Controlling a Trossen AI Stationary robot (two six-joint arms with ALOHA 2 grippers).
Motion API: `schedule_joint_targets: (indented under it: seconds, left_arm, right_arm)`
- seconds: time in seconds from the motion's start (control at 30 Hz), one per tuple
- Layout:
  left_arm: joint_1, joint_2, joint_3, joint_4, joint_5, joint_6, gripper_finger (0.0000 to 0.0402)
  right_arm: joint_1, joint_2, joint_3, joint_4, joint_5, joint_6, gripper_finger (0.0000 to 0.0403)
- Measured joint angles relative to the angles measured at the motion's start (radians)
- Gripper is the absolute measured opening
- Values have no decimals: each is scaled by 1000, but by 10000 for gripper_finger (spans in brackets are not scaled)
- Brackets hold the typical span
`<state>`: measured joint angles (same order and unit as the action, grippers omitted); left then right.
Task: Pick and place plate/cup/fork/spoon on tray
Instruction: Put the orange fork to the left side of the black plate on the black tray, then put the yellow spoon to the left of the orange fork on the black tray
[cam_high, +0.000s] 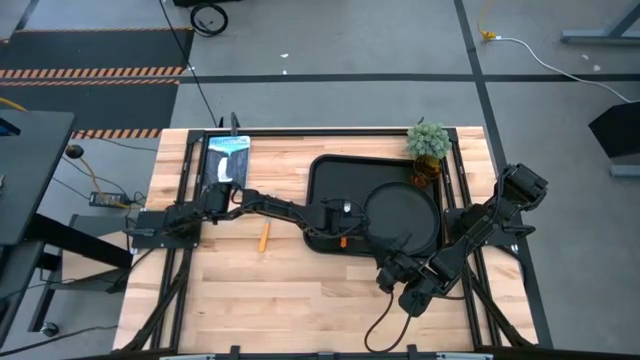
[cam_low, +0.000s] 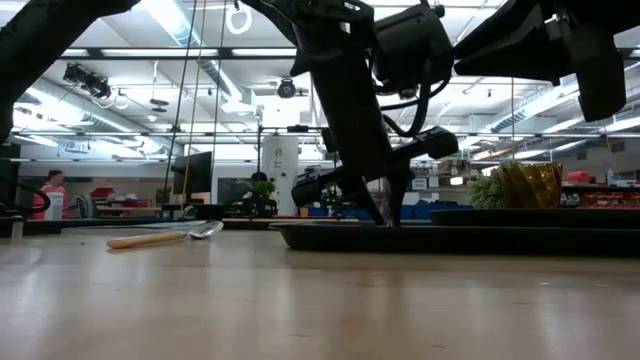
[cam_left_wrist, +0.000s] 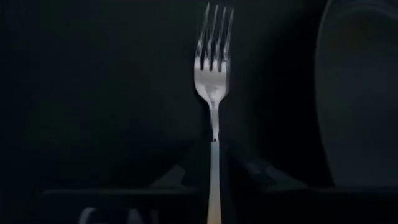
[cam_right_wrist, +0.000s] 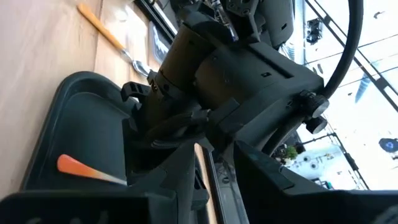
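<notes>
Left wrist view | left tool (cam_left_wrist: 214, 180) open above fork (cam_left_wrist: 213, 93) | over tray (cam_high: 325, 175)

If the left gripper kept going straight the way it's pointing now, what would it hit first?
Probably the tray floor: the left gripper, open above the fork, points down at it. The plate sits off to one side.

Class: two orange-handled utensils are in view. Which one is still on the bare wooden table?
The spoon. It lies alone on the table, left of the tray, while the fork lies under the left gripper on the tray.
</notes>
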<state>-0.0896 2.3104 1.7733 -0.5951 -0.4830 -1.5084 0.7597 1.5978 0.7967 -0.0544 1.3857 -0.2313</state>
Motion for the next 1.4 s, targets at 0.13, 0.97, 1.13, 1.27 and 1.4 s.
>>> schedule_joint_targets:
  seconds: [0.13,0.97,1.13,1.27,1.4]
  left_arm:
    - [0,-1,0,0,-13,2,87]
    - [-155,-138,-7,-800,-96,128,10]
    - [-145,-155,-129,-812,-24,166,7]
    - [-123,-213,-306,-736,79,167,4]
    - [-118,-307,-465,-574,103,141,5]
  right_arm:
    - [0,0,0,0,0,-8,119]
    - [5,-1,0,2,-87,27,119]
    - [5,-1,0,0,-101,21,119]
    - [5,-1,0,0,-104,19,119]
    - [5,-1,0,0,-105,19,119]
